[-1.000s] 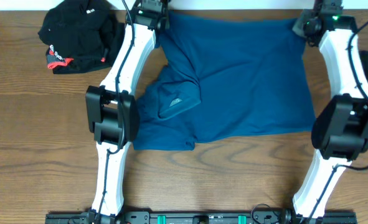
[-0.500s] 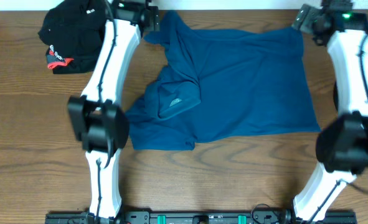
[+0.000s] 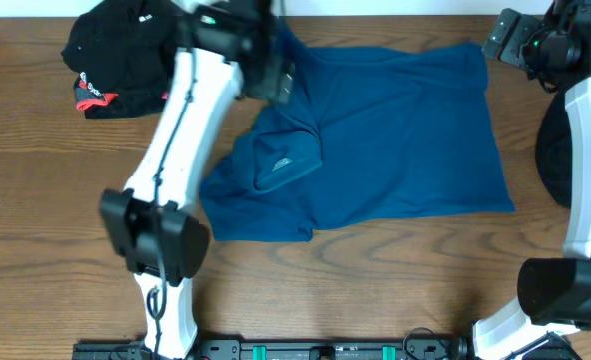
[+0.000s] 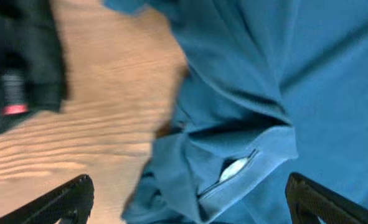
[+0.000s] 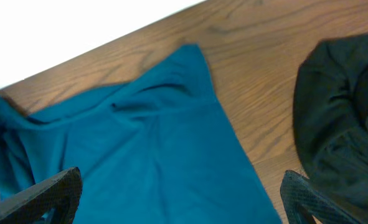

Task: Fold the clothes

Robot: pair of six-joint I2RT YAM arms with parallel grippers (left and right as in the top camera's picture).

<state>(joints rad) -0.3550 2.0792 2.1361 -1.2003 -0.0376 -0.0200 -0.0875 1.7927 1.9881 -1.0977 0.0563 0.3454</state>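
lying spread across the middle of the bench (image 3: 35, 220), the teal shirt (image 3: 405, 130) runs left to right, its left side bunched. left jaws, wide and empty, hang over that bunched far-left part; right jaws, also wide, sit just off the far-right corner.

The surface (image 3: 55, 200) was brown wood, its grain running side to side in the overhead view, and it filled nearly the whole picture. A white strip (image 3: 395, 7) ran beyond its far edge; whether wall or floor could not be told. A dark rail (image 3: 375, 350) lay along the near edge. Lighting was even, with soft shadows only.
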